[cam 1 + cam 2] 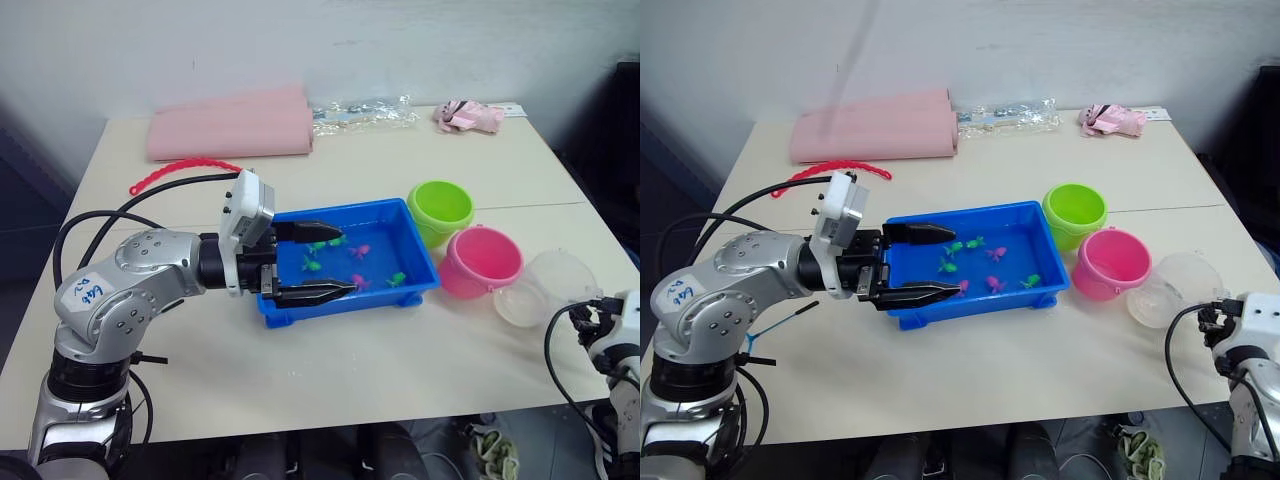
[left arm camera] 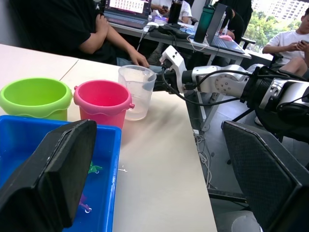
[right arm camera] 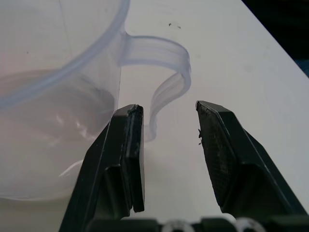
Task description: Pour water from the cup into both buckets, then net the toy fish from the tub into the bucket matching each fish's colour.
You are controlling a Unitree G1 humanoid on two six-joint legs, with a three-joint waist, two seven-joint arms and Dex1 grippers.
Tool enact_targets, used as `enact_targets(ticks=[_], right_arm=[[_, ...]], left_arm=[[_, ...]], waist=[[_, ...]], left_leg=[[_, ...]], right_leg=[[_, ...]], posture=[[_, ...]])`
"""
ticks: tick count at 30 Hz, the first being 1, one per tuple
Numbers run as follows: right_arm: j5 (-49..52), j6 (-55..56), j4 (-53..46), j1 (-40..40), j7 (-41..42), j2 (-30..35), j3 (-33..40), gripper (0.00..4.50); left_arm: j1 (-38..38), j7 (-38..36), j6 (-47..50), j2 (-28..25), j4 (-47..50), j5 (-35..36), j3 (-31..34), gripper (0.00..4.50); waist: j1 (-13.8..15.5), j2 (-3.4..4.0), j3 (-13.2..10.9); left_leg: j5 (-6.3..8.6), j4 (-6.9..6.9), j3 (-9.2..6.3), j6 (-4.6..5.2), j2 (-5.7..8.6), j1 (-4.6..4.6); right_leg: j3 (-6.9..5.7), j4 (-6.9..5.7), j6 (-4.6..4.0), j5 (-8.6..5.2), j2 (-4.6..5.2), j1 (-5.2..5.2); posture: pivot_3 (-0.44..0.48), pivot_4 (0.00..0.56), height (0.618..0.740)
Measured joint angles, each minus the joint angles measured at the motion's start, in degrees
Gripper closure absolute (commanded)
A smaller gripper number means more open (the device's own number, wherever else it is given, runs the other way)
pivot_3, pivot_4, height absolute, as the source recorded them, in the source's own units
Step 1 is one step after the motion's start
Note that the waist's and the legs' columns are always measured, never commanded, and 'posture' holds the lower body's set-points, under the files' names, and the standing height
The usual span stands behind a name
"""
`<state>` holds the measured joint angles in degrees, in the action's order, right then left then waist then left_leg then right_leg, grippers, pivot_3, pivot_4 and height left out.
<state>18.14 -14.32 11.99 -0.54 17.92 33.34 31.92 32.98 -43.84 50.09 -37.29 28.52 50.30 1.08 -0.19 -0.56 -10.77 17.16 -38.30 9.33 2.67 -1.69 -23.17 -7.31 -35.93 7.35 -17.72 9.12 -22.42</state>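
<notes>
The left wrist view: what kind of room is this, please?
Probably a shared office or lab. Beyond the table people sit at a desk with an open laptop, and a window shows buildings outside.

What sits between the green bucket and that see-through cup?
The pink bucket stands between the green bucket and the cup, in the left eye view.

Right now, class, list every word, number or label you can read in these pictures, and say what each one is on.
White sticker on the left arm: blue handwriting, too small to read reliably.
Laptop screen behind the table: content too blurred to read.
Cup, buckets, tub: no readable text.
</notes>
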Motion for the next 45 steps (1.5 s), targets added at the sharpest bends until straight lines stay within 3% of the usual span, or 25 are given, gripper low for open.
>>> enact_targets(ticks=[7, 10, 12, 13, 26, 35, 45], right_arm=[[-0.97, 5.91, 7.70, -3.50, 3.04, 0.34, -0.33, 2.60], [-0.98, 7.47, 9.38, -4.26, 4.37, 0.53, -0.33, 3.37], [-0.89, 8.34, 10.48, -4.99, 5.57, 0.53, -0.39, 4.37], [-0.85, 8.87, 10.75, -5.12, 5.91, 0.55, -0.40, 4.44], [1.06, 10.12, 10.57, -4.29, 7.72, 0.47, -0.08, 4.44], [5.08, 6.13, -3.26, 0.98, 4.08, -0.08, 4.70, 4.44], [-9.26, 4.91, -14.52, 2.05, -0.63, 10.05, 0.69, 4.44]], left_arm=[[0.01, -0.11, -0.01, -0.56, 0.00, -0.09, 0.00, 0.00], [0.01, -0.16, -0.01, -1.05, 0.00, -0.09, 0.03, 0.00], [0.02, -0.17, -0.01, -1.13, 0.00, -0.08, 0.03, 0.00], [0.02, -0.17, -0.01, -1.17, 0.00, -0.08, 0.04, 0.00], [0.17, -0.30, 0.00, -1.47, 0.00, -0.07, 0.04, 0.00], [0.64, -1.43, -0.37, -1.03, -0.53, -0.46, -0.25, 0.00], [2.67, -3.11, -2.82, 1.30, -4.78, -3.55, -2.69, 0.00]], waist=[[-0.02, 0.00, 0.00], [-0.02, 0.00, 0.00], [-0.02, 0.00, 0.00], [0.00, 0.00, 0.00], [0.05, 0.00, 0.00], [0.11, 0.06, -0.01], [0.12, 0.16, -0.01]], left_leg=[[0.00, 0.00, 0.00, 0.00, -0.01, 0.01], [0.00, 0.00, 0.00, 0.00, -0.01, 0.01], [0.00, -0.01, 0.00, 0.00, 0.00, 0.01], [0.00, -0.01, 0.00, 0.00, -0.01, 0.01], [0.00, -0.01, -0.01, 0.00, -0.01, 0.01], [0.00, -0.02, -0.01, 0.00, -0.01, 0.01], [-0.01, -0.01, 0.02, 0.00, -0.01, 0.01]], right_leg=[[0.00, -0.01, 0.00, 0.00, 0.00, 0.00], [0.00, 0.00, 0.00, 0.00, 0.00, 0.00], [0.01, -0.01, 0.00, 0.00, 0.00, 0.00], [0.00, -0.01, 0.00, 0.00, 0.00, 0.00], [0.00, -0.01, 0.00, 0.00, 0.00, 0.01], [0.01, -0.02, 0.00, 0.00, 0.01, 0.00], [0.01, -0.02, 0.00, 0.00, -0.01, -0.03]], posture=[[0.000, 0.150, 0.738], [0.000, 0.150, 0.738], [0.000, 0.150, 0.738], [0.000, 0.150, 0.738], [0.000, 0.150, 0.738], [0.000, 0.150, 0.738], [0.000, 0.150, 0.738]])
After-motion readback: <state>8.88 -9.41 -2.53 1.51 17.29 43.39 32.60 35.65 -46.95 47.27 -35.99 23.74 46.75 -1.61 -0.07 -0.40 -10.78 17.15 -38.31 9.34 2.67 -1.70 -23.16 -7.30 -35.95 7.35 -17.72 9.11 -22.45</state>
